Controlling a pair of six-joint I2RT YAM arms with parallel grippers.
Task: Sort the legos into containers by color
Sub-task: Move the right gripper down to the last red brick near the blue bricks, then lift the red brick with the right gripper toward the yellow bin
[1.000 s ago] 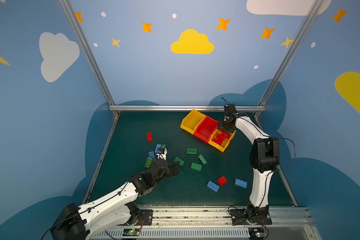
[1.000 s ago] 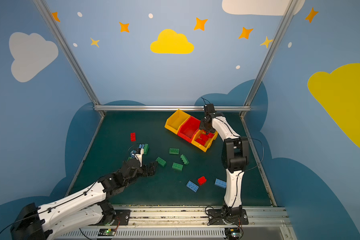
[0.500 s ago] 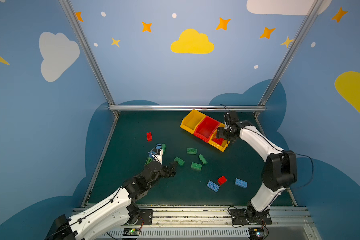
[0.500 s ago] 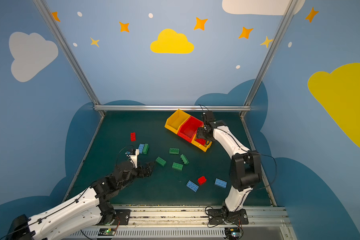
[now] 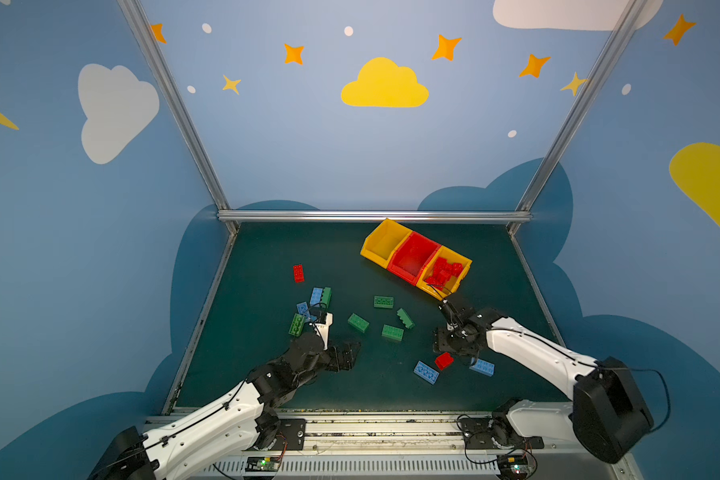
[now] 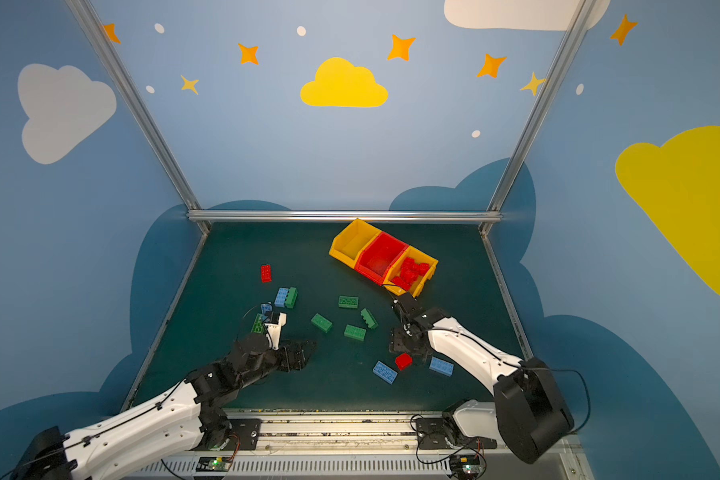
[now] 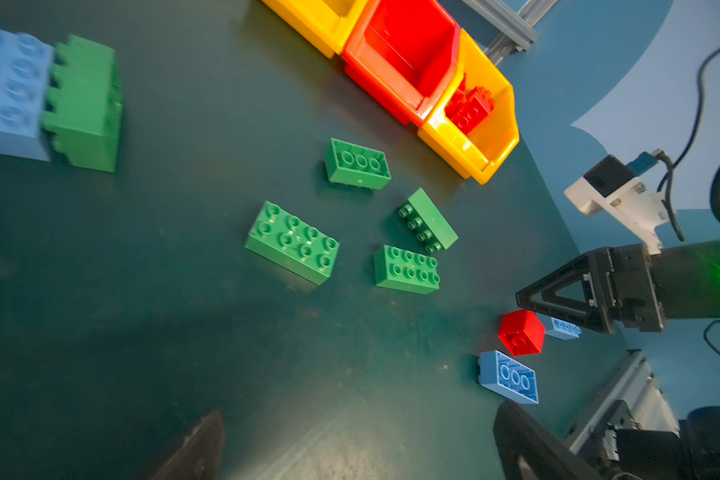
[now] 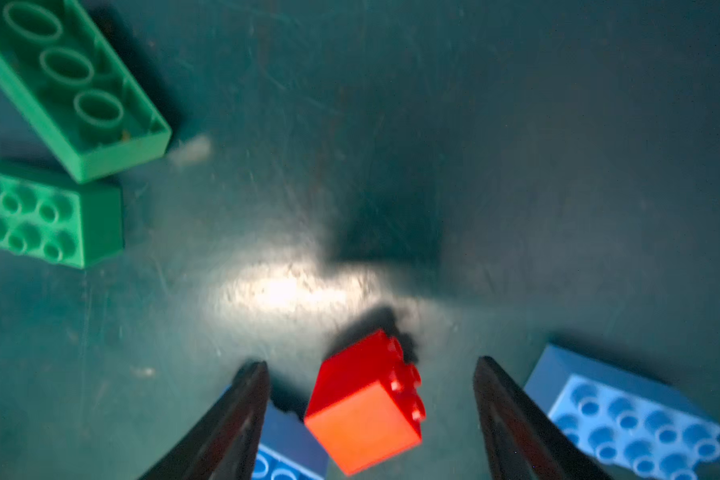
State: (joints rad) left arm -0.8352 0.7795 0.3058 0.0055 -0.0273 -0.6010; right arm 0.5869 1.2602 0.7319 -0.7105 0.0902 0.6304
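Three joined containers stand at the back right: a yellow one (image 5: 374, 249), a red one (image 5: 404, 271), and a yellow one (image 5: 468, 263) holding several red legos (image 5: 445, 268). My right gripper (image 5: 449, 353) hangs open over a small red lego (image 5: 444, 360); in the right wrist view the brick (image 8: 366, 403) lies between the fingers (image 8: 250, 399), untouched. Blue legos (image 5: 426, 372) (image 5: 482, 367) flank it. My left gripper (image 5: 348, 355) is open and empty above bare mat. Green legos (image 5: 392, 332) (image 5: 358, 322) lie mid-table. A red lego (image 5: 298, 273) sits farther left.
A blue and green lego pair (image 5: 321, 296) and two more bricks (image 5: 297, 324) lie beyond my left wrist. The metal frame rail (image 5: 375, 216) bounds the back, with side rails along both mat edges. In the left wrist view the right gripper (image 7: 558, 299) is near the red brick (image 7: 521, 332).
My right arm has swung from above the far yellow container back to the front and now hovers over the small red lego. The left arm has drawn back slightly toward the front.
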